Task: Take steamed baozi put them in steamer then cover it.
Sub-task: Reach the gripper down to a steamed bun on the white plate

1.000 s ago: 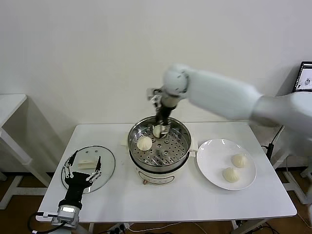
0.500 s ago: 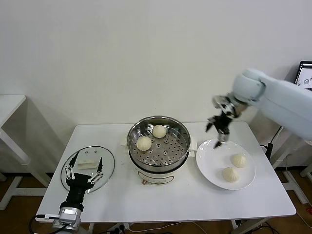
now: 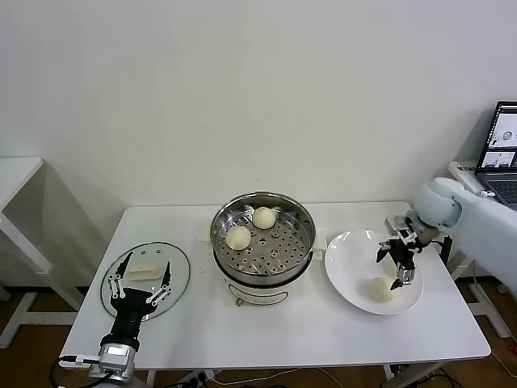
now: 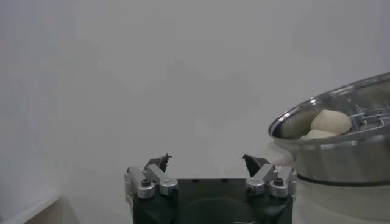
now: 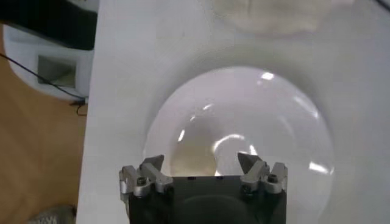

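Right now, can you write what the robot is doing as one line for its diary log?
step: fetch next bun | right gripper: open, over plate | left gripper: open, idle by lid | steamer: two baozi in | plate: baozi left

I see cream-white buns (image 3: pixel 238 237) on the shiny steel steamer (image 3: pixel 263 242) floor, which is dotted with round holes; its pot base is cream-white. Plate (image 3: pixel 351 275) white, glossy. Clear glass lid (image 3: pixel 146 279) with white handle. Tabletop (image 3: pixel 275 335) white. My right gripper (image 3: pixel 397 263): black with grey fittings.
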`<control>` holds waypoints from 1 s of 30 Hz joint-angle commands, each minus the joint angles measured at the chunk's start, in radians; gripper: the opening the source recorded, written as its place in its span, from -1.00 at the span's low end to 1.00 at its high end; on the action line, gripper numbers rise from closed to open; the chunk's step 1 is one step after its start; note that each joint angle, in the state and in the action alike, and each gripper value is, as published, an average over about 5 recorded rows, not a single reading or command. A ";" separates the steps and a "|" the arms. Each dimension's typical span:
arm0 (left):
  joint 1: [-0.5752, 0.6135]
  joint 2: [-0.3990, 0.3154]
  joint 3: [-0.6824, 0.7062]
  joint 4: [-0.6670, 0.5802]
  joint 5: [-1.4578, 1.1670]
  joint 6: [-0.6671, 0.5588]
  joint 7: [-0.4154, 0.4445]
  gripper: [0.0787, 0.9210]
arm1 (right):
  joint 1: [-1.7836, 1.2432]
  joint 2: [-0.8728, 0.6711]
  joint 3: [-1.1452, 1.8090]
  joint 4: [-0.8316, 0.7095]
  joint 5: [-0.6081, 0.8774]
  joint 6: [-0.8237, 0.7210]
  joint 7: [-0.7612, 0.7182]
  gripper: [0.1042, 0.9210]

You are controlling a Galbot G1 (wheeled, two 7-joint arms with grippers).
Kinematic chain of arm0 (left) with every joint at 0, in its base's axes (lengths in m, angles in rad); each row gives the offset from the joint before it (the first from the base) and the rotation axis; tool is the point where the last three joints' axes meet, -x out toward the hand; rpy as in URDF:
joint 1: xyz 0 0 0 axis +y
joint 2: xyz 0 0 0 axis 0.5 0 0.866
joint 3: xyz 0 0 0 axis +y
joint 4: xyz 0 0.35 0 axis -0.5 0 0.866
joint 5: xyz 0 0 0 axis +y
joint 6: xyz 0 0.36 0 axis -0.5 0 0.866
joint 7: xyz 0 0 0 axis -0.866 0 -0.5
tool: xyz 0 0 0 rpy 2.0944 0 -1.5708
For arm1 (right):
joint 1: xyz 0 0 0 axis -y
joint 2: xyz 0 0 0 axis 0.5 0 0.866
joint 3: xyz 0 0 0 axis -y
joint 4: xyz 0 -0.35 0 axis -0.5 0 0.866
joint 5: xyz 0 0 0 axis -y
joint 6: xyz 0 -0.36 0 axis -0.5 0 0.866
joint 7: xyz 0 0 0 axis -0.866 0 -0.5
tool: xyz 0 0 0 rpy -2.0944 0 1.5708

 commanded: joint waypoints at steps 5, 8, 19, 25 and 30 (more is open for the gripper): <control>0.001 0.000 -0.002 0.003 0.001 -0.001 0.001 0.77 | -0.164 0.033 0.119 -0.070 -0.101 0.024 0.066 0.76; 0.001 0.000 -0.003 0.005 0.001 -0.001 0.000 0.77 | -0.170 0.043 0.124 -0.083 -0.114 0.026 0.068 0.76; -0.003 0.000 -0.004 0.011 0.001 -0.001 0.000 0.77 | -0.190 0.083 0.147 -0.113 -0.135 0.031 0.082 0.76; -0.006 -0.001 -0.005 0.011 0.001 0.000 0.000 0.77 | -0.187 0.088 0.150 -0.114 -0.128 0.029 0.081 0.63; -0.009 0.001 -0.006 0.011 0.001 0.002 0.000 0.77 | -0.185 0.084 0.148 -0.114 -0.129 0.031 0.076 0.39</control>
